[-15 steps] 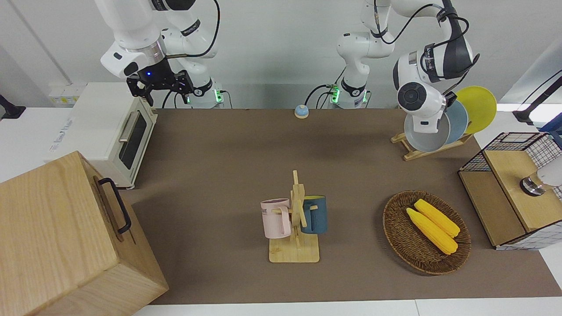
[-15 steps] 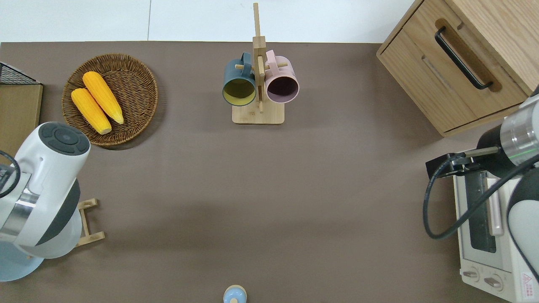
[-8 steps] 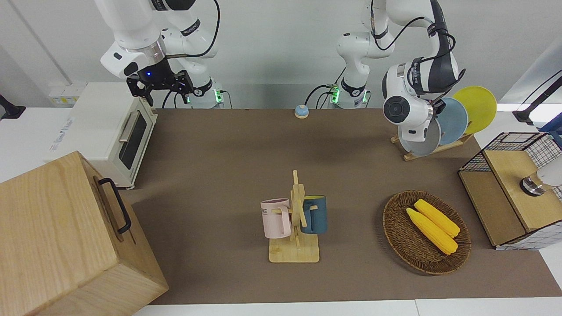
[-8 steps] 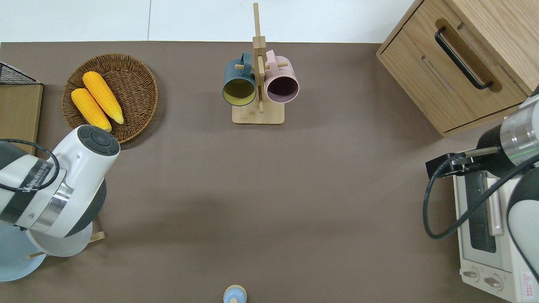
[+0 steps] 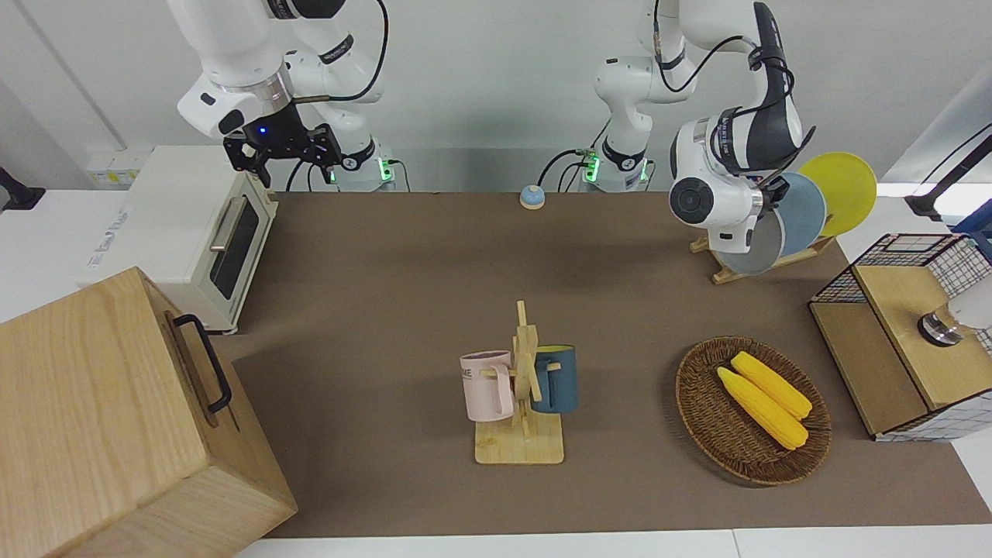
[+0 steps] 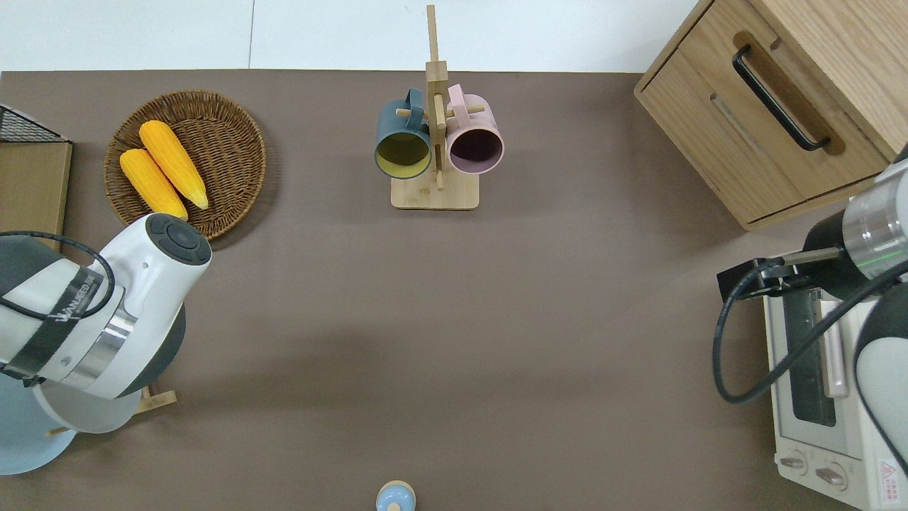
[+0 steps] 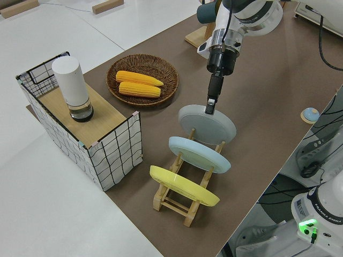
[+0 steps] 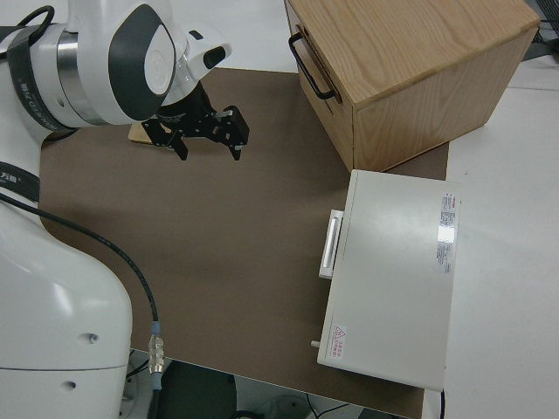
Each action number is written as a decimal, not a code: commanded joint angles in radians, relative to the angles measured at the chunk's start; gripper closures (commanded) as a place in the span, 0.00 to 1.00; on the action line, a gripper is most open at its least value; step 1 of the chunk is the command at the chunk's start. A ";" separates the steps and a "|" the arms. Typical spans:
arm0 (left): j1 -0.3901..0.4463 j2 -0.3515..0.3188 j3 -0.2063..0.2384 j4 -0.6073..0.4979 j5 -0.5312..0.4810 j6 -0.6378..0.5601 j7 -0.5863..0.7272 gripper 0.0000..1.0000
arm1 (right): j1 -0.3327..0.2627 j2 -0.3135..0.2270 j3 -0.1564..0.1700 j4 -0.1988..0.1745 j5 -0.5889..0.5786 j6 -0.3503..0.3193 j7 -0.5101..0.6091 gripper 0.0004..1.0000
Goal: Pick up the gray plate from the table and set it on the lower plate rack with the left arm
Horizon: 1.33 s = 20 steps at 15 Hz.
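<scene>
The gray plate (image 7: 206,124) leans in the end slot of the lower plate rack (image 7: 182,206), next to the light blue plate (image 7: 199,153) and the yellow plate (image 7: 184,185). My left gripper (image 7: 210,104) reaches in from the side and is shut on the gray plate's upper rim. In the front view the gray plate (image 5: 748,252) shows under my left wrist, and the rack's rail (image 5: 728,273) shows below it. My right gripper (image 5: 283,151) is parked and open.
A wicker basket (image 5: 701,418) with two corn cobs lies farther from the robots than the rack. A wire basket with a wooden shelf (image 5: 899,333) stands at the left arm's end. A mug stand (image 5: 521,387), a toaster oven (image 5: 194,232), a wooden cabinet (image 5: 116,418) and a small blue bell (image 5: 532,197) are also there.
My left arm has lowered the gray plate into the rack beside the light blue plate, and its wrist has swung toward the table's middle. The right arm has not moved.
</scene>
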<state>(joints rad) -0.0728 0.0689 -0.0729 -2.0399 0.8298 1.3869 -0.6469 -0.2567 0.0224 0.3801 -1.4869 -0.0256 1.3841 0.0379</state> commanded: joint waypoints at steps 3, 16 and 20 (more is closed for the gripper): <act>-0.016 0.014 -0.001 -0.031 0.017 -0.014 -0.031 1.00 | -0.026 -0.002 0.023 0.010 -0.007 -0.014 0.013 0.02; -0.013 0.003 -0.001 0.018 -0.173 0.050 0.024 0.00 | -0.026 -0.002 0.023 0.010 -0.007 -0.014 0.013 0.02; -0.005 -0.038 0.004 0.113 -0.479 0.139 0.013 0.00 | -0.026 -0.002 0.023 0.010 -0.007 -0.014 0.013 0.02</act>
<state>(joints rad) -0.0753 0.0732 -0.0820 -1.9922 0.5421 1.4729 -0.6363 -0.2567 0.0224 0.3801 -1.4869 -0.0256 1.3841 0.0379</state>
